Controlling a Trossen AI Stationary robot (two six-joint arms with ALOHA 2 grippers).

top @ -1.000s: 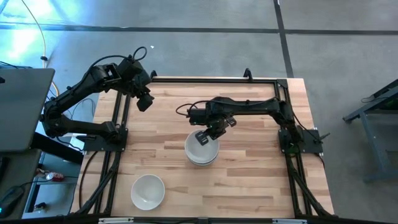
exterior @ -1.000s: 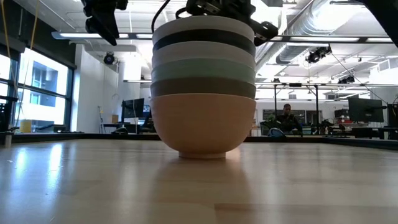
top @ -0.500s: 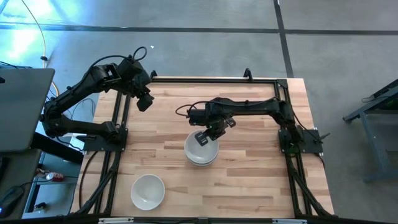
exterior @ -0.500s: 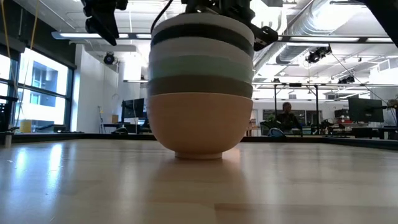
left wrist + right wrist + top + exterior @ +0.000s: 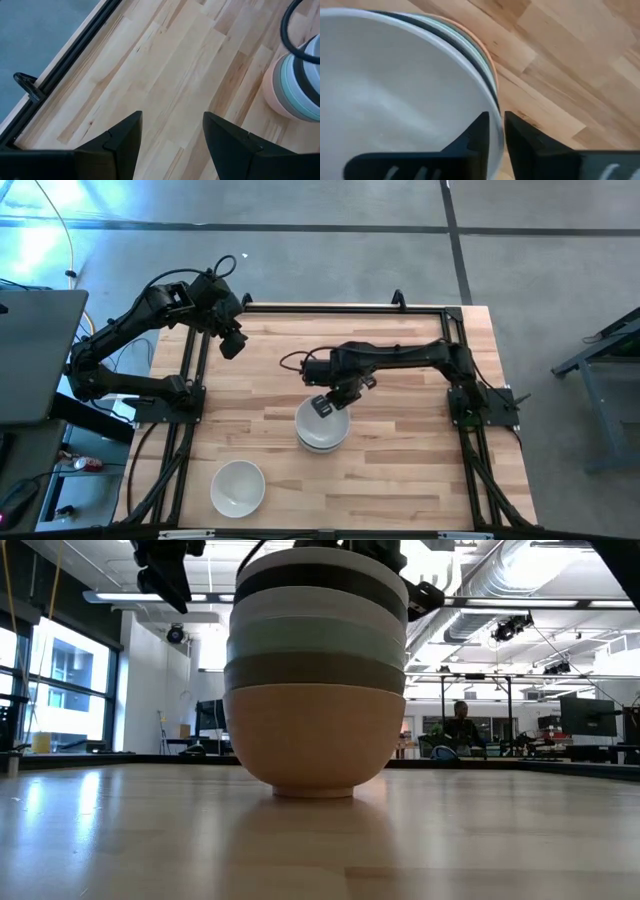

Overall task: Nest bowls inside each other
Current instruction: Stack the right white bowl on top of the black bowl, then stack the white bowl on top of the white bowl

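- The nested stack of bowls point(image 5: 322, 426) has slid slightly toward the left arm's side of the wooden table point(image 5: 400, 470) since a second ago; in the low view the stack point(image 5: 315, 690) now sits a little further left and looms larger.
- The right gripper point(image 5: 328, 404) has travelled with it and remains at the stack's far rim, near the middle of the table.
- Seen from the right wrist, one dark finger point(image 5: 472, 137) is inside the top white bowl point(image 5: 395, 95) and the other outside it, the rim between them; the fingers stand close on either side, but whether they are still pinching the rim cannot be told.
- From table height the stack reads, bottom to top: peach-orange bowl point(image 5: 315, 740), grey-taupe bowl point(image 5: 315, 670), pale mint green bowl point(image 5: 315, 640), a white band, black bowl point(image 5: 320, 580), then the top white rim.
- A lone white bowl point(image 5: 238, 486) stands well apart from the stack, near the front edge on the left arm's side.
- The left gripper point(image 5: 231, 343) hangs above the table's far left corner, its fingers point(image 5: 125, 137) spread and holding nothing.
- A person point(image 5: 461, 726) sits in the room beyond the table.
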